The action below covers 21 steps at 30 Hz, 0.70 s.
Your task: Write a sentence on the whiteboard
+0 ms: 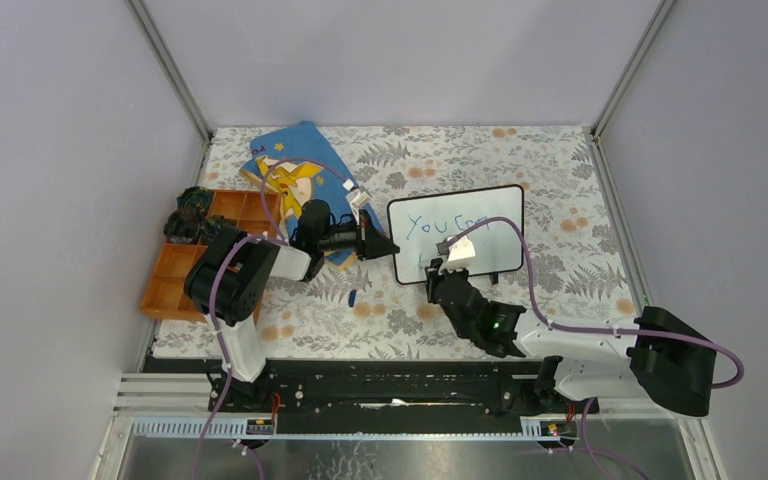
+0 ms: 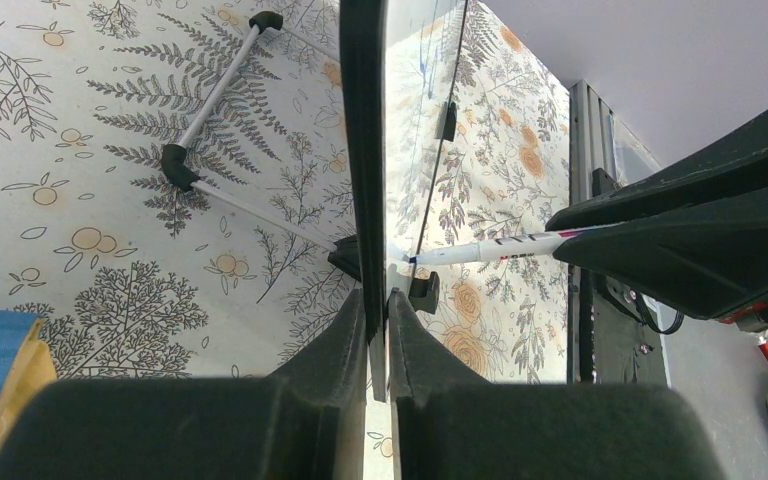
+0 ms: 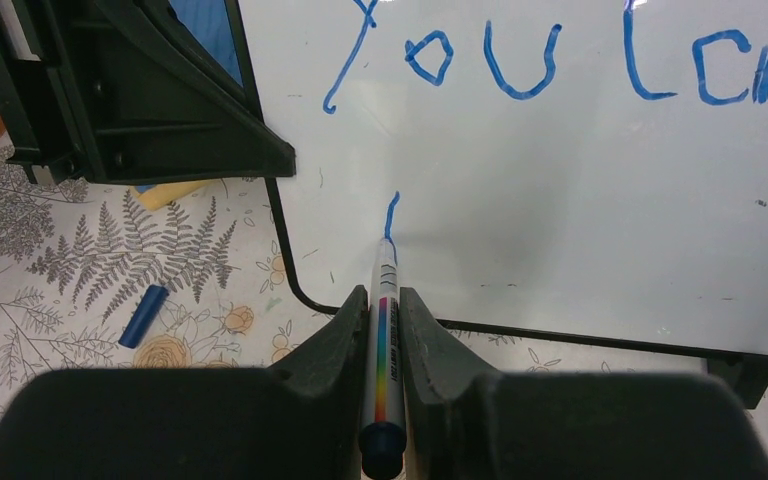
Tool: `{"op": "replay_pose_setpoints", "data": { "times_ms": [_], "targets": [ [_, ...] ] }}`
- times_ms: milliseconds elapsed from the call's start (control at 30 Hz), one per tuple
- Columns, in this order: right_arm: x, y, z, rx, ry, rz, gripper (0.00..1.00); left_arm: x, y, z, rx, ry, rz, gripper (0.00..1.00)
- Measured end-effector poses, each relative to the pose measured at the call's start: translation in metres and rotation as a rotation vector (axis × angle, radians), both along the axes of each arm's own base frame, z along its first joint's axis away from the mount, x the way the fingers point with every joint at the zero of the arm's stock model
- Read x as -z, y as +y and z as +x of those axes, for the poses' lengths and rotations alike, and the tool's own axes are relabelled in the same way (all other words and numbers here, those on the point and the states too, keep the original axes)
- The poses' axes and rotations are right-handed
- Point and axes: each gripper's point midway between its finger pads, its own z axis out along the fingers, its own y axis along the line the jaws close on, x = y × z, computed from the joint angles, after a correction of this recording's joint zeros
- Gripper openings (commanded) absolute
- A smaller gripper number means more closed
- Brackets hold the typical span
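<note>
The whiteboard (image 1: 480, 205) stands tilted on the floral table; in the right wrist view its white face (image 3: 580, 190) fills the upper right of the frame. My left gripper (image 1: 388, 247) is shut on its left edge, the black frame (image 2: 363, 150) pinched between the fingers (image 2: 355, 325). My right gripper (image 3: 383, 292) is shut on a white marker (image 3: 385, 330) with a rainbow stripe, its tip touching the board. The sentence (image 3: 540, 65) reads "You Can" in blue along the top. Below it is one short blue stroke (image 3: 392, 208) at the marker tip. From the left wrist the marker (image 2: 490, 247) meets the board.
A blue marker cap (image 3: 143, 316) lies on the cloth left of the board's lower corner. A blue picture book (image 1: 295, 150) and an orange compartment tray (image 1: 175, 265) lie to the left. The board's rear stand (image 2: 215, 100) rests on the cloth. Grey walls enclose the table.
</note>
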Motion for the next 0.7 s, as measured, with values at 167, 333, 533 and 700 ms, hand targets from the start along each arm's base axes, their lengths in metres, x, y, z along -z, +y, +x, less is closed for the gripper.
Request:
{"op": "replay_pose_setpoints", "data": {
  "times_ms": [167,333,533,700],
  "targets": [
    [-0.002,0.003,0.001,-0.006,-0.006,-0.003,0.00,0.000,0.000,0.000,0.000,0.000,0.000,0.00],
    [-0.001,0.006,0.001,-0.019,-0.006,-0.006,0.00,0.000,0.000,0.000,0.000,0.000,0.000,0.00],
    [0.002,0.014,0.000,-0.055,0.012,-0.009,0.00,0.000,0.000,0.000,0.000,0.000,0.001,0.00],
    [0.006,0.015,-0.003,-0.067,0.027,-0.018,0.00,0.000,0.000,0.000,0.000,-0.001,0.001,0.00]
  ]
}}
